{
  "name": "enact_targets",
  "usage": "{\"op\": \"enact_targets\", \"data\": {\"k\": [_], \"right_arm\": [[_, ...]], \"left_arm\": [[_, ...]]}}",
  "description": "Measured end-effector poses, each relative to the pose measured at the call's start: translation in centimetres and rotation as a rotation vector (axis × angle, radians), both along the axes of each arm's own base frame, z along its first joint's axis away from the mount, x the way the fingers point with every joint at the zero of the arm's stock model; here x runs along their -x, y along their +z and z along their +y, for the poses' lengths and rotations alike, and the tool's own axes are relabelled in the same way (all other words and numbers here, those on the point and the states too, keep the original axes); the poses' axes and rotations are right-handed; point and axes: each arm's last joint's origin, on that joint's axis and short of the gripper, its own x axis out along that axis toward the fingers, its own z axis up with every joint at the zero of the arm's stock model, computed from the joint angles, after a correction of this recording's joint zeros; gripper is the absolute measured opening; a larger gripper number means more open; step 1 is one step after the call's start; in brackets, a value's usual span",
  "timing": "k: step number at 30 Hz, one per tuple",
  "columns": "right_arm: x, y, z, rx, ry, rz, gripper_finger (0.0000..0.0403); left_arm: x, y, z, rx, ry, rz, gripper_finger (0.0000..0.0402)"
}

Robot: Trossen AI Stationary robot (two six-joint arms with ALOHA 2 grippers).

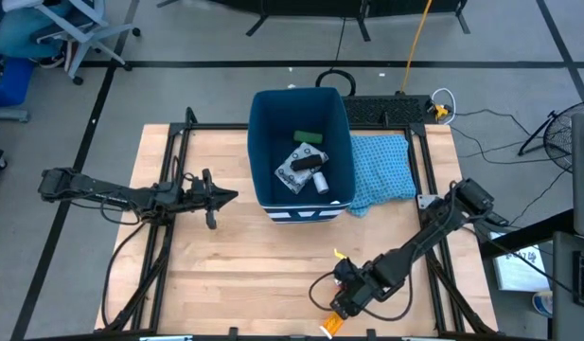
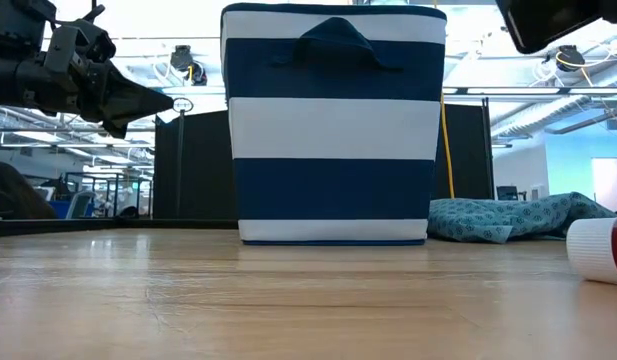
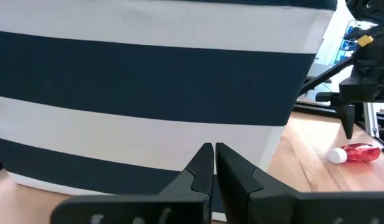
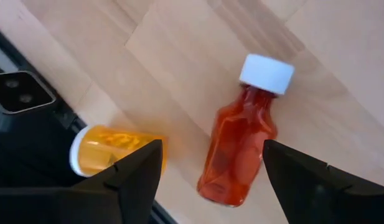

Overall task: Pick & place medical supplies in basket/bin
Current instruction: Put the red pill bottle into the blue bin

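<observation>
The left gripper (image 1: 227,197) hangs above the desk (image 1: 263,275) near its left edge, jaws pressed together and empty, pointing at the blue-and-white striped bin (image 1: 263,142). The bin stands at the middle of the far edge — inside lie a green box (image 1: 308,137), a white patterned packet (image 1: 293,173), a black piece (image 1: 306,163) and a small white bottle (image 1: 321,182). A light blue cloth (image 1: 381,166) lies just beside the bin, toward the right edge. Near the front edge, the right gripper (image 4: 210,171) hovers with jaws spread wide, holding nothing, over a red bottle (image 4: 241,146) lying on its side — an orange bottle (image 4: 111,149) lies close by.
</observation>
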Motion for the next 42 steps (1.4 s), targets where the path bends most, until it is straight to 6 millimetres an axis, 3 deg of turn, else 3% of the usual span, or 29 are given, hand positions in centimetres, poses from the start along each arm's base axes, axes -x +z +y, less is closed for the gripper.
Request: {"op": "enact_targets", "data": {"k": [19, 25, 36, 42], "right_arm": [[-0.7, -4.5, 0.8, 0.041, 0.068, 0.113, 0.0288], [-0.8, -5.0, 0.8, 0.044, 0.103, 0.134, 0.0277], [-0.3, -3.0, -0.1, 0.273, 0.266, -0.027, 0.0166], [0.1, 0.9, -0.3, 0.324, 0.446, -0.223, 0.0143]], "left_arm": [[0.0, -0.2, 0.0, -0.003, 0.001, 0.016, 0.0021], [0.0, -0.2, 0.0, -0.003, 0.001, 0.016, 0.0021], [0.0, -0.3, 0.0, 0.001, 0.001, 0.034, 0.0021], [0.0, -0.5, 0.0, 0.018, 0.002, 0.046, 0.0021]]}}
